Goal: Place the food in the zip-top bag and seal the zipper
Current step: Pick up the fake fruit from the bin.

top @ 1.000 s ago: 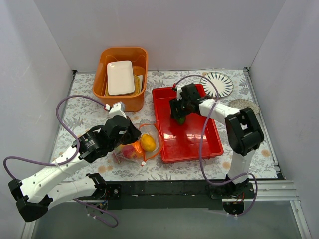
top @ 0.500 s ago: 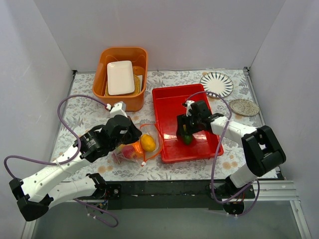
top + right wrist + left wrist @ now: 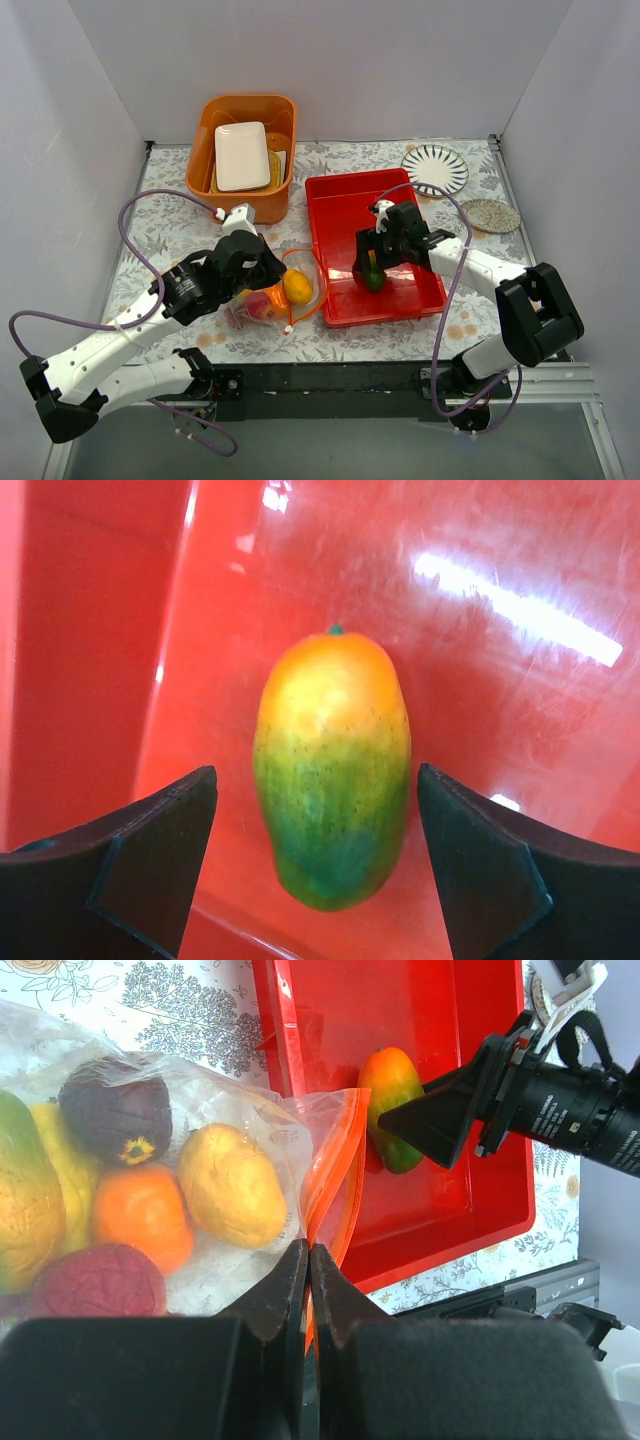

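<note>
Change since a second ago: the right arm has swung from the far middle of the red tray (image 3: 345, 205) to its near middle, with the elbow now lower and further right. Over the last half second it has barely shifted. The left arm and the bag have stayed where they were.

Table (image 3: 180, 205): floral cloth. An orange bin (image 3: 205, 130) sits at the far left with a white plate (image 3: 242, 155) in it, and a striped plate (image 3: 435, 168) sits at the far right.

The red tray is at centre-right. Its left wall is just beside the bag's mouth.

Zip-top bag (image 3: 215, 1085): lies on the cloth to the left of the tray, mouth facing the tray. Inside it are a dark purple ball (image 3: 115, 1110), an orange (image 3: 140, 1215), a yellow piece (image 3: 230, 1185) and a dark red fruit (image 3: 95, 1280).

Left gripper (image 3: 308, 1250): fingers pressed together, pinching the bag's edge at the mouth. The zipper (image 3: 340, 1175) runs up from between them and is still unsealed.

Right gripper (image 3: 315, 770): fingers spread. The wrist view shows red tray floor between each finger and the fruit.

Mango (image 3: 333, 750): the only food still outside the bag. It lies on the tray floor between the right fingers, orange end away from the wrist and green end toward it. In the top view it is directly under the gripper, in the tray's near half.
</note>
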Robot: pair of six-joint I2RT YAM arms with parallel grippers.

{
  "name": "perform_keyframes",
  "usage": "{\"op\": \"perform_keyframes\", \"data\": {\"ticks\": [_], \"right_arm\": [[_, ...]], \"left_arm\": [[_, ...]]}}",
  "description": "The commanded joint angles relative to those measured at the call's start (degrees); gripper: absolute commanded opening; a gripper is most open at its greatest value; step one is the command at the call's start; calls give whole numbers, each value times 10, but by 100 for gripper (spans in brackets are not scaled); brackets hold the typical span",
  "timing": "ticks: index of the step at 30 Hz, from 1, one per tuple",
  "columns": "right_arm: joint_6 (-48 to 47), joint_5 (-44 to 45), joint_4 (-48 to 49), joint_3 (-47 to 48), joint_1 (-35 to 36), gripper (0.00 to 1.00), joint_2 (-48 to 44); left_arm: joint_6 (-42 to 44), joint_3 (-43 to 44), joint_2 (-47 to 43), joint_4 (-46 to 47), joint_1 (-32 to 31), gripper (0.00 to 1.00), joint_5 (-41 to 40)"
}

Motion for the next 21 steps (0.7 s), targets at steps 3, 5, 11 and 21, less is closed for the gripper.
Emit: {"op": "perform_keyframes", "data": {"ticks": [3,5,11,21], "right_arm": [[-8,2,0,-29,6,72,-15],[-7,2,2,-34,6,69,-22],[0,1,1,-36,6,32,-31],[55,-7,-18,-30,7,29,-152]], "left_arm": [[4,-2,-3,9,1,0,6],[5,-2,-2,9,1,0,5],[7,0,3,10,1,0,9],[8,-1,7,20,1,0,11]]}}
